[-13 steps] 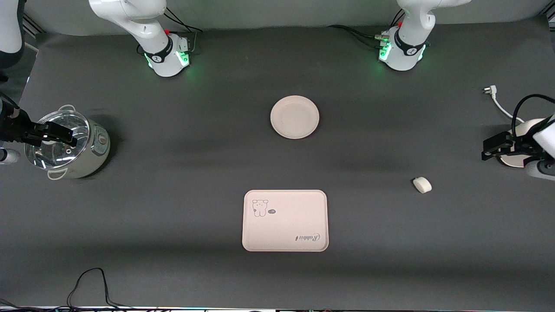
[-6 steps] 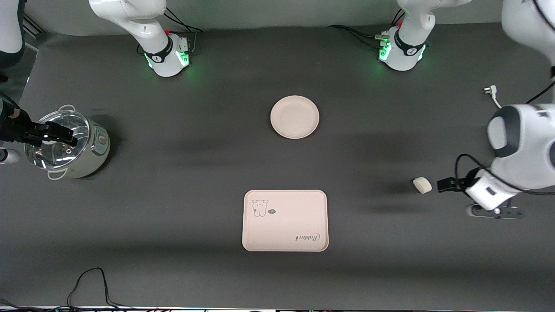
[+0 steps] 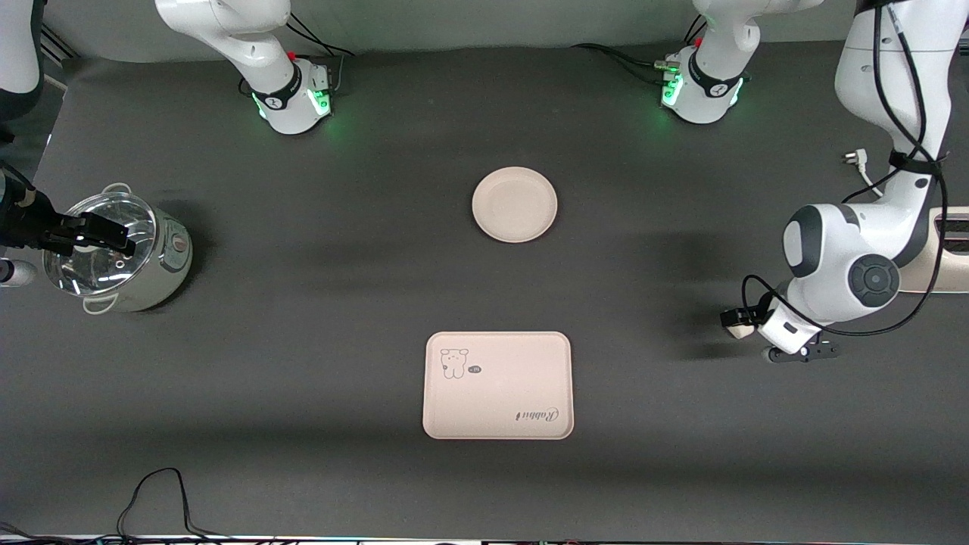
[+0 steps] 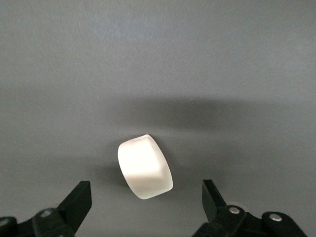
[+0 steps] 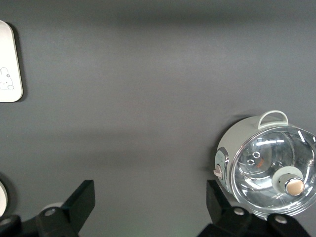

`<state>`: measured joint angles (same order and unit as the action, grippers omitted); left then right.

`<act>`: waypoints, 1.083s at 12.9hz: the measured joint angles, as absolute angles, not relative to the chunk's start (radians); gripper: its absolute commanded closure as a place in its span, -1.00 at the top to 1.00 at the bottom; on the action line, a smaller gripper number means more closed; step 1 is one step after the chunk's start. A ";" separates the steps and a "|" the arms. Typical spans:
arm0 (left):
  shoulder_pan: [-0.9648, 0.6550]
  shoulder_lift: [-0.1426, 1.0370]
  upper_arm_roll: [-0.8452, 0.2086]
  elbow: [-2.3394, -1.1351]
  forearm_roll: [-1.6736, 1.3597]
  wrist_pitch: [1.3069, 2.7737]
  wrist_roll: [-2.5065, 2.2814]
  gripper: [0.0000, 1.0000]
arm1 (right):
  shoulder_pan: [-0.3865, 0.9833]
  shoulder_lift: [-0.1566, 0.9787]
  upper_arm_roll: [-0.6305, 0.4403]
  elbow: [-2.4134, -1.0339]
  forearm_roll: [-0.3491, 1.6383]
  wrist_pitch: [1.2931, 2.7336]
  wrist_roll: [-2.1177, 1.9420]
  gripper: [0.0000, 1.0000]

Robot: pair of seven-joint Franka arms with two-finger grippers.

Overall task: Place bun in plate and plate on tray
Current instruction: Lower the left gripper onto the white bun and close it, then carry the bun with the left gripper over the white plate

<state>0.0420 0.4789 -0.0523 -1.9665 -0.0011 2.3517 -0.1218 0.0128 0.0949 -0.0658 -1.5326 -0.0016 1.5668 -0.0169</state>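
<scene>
The bun (image 4: 144,167), a small off-white oval lump, lies on the dark mat near the left arm's end of the table. In the front view the bun (image 3: 736,331) is partly hidden by the left gripper (image 3: 740,316). That gripper is low over it and open. In the left wrist view my left gripper (image 4: 145,202) has one finger on each side of the bun, not touching it. The round plate (image 3: 515,204) lies empty mid-table. The tray (image 3: 497,384) with the animal print lies nearer the front camera, also empty. My right gripper (image 3: 113,236) waits open over the pot; it also shows in the right wrist view (image 5: 148,200).
A pot with a glass lid (image 3: 113,253) stands at the right arm's end; it also shows in the right wrist view (image 5: 269,170). A cream toaster (image 3: 950,257) and a white plug cable (image 3: 859,163) lie at the left arm's end. A black cable (image 3: 159,492) runs along the front edge.
My left arm has swung in from the table's end and brought its open gripper down over the bun. The right arm, bun, plate and tray have not moved.
</scene>
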 measured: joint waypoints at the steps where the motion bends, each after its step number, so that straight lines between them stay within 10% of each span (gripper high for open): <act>1: 0.042 0.489 -0.052 -1.971 -0.001 2.363 -0.137 0.97 | 0.013 0.095 -0.066 -1.534 -0.002 1.567 -0.017 1.00; 3: 0.042 0.513 -0.051 -1.977 -0.001 2.403 -0.151 0.63 | 0.013 0.095 -0.066 -1.536 -0.002 1.567 -0.017 1.00; 6: 0.042 0.538 -0.051 -1.979 -0.001 2.438 -0.154 -0.86 | 0.013 0.095 -0.066 -1.539 -0.002 1.567 -0.017 1.00; 14: 0.028 0.416 -0.157 -1.957 -0.019 2.239 -0.128 -1.00 | 0.013 0.095 -0.066 -1.543 -0.002 1.567 -0.017 1.00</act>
<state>0.0283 0.4161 -0.1567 -1.9568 -0.0187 2.2387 -0.1276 0.0127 0.0948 -0.0658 -1.5429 -0.0016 1.5667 -0.0169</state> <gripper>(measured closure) 0.868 0.000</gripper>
